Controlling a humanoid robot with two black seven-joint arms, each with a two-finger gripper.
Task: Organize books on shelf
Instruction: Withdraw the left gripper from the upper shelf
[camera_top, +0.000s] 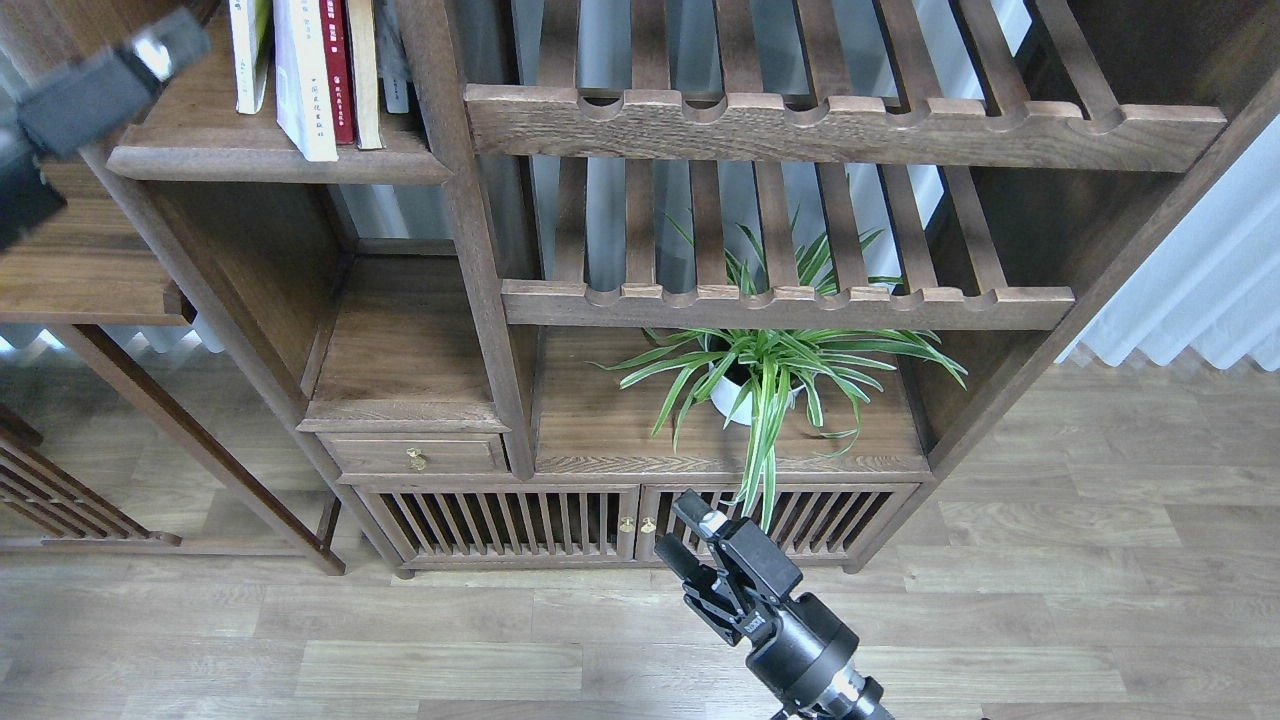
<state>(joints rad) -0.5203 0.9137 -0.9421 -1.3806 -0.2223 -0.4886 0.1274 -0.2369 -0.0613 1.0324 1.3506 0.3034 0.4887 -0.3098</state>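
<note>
Several books stand upright on the shelf (270, 160), a dark-brown board with a rounded front edge at the upper left. Among them are a white-green one (245, 55), a white one (302, 85) and a dark red one (335, 70). My left gripper (150, 55) is a blurred dark block at the top left, just left of the shelf's end and apart from the books. I cannot make out its fingers. My right gripper (686, 535) is low in the middle, in front of the cabinet doors, open and empty.
Two slatted racks with notched rails (840, 125) fill the upper right. A potted spider plant (765, 375) stands on the lower board, its leaves hanging just above my right gripper. A small drawer (415, 455) and slatted cabinet doors (500, 520) sit below. A wooden side table (80, 270) is at the left.
</note>
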